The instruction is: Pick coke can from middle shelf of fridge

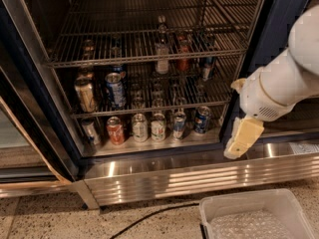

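The fridge (279, 29) has a dark frame and wire racks. The coke can (183, 61), red with a silver top, stands far back on the middle shelf (149, 107), partly seen through the rack above. A clear bottle (161, 59) is on its left and a blue can (207, 67) on its right. My gripper (243, 138), cream-coloured, hangs from the white arm (284, 83). It is outside the fridge, in front of the lower right frame, to the right of and below the coke can, and holds nothing.
Two tall cans (99, 91) stand at the front left of the middle shelf. Several cans, one red-and-white (115, 131), line the fridge floor. The ribbed steel base (199, 176) is below. A white bin (249, 218) and a black cable (149, 215) lie on the floor. The open door (20, 148) is at the left.
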Robot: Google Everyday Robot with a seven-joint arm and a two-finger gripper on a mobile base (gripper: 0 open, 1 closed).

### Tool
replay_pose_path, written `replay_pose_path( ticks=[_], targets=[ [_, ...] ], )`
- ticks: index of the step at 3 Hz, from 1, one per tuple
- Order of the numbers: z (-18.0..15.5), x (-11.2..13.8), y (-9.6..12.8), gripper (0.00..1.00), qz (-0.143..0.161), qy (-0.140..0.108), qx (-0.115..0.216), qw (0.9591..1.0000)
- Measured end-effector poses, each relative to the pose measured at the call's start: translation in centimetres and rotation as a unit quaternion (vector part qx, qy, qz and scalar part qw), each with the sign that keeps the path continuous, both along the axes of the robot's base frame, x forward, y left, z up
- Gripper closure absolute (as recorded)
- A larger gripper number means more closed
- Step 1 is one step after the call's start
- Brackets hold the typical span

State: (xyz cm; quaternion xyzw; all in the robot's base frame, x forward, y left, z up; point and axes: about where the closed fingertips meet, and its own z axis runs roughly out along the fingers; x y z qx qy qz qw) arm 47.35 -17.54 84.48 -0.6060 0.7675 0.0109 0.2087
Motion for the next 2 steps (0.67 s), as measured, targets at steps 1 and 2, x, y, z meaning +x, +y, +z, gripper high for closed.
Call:
replay_pose_path(
  ticks=[1, 2],
  targets=[
    [-4.33, 1.35, 0.10, 0.00, 0.003, 0.005, 0.000, 1.0000],
    [-4.35, 1.36, 0.10, 0.00, 0.003, 0.005, 0.000, 1.0000]
  ],
)
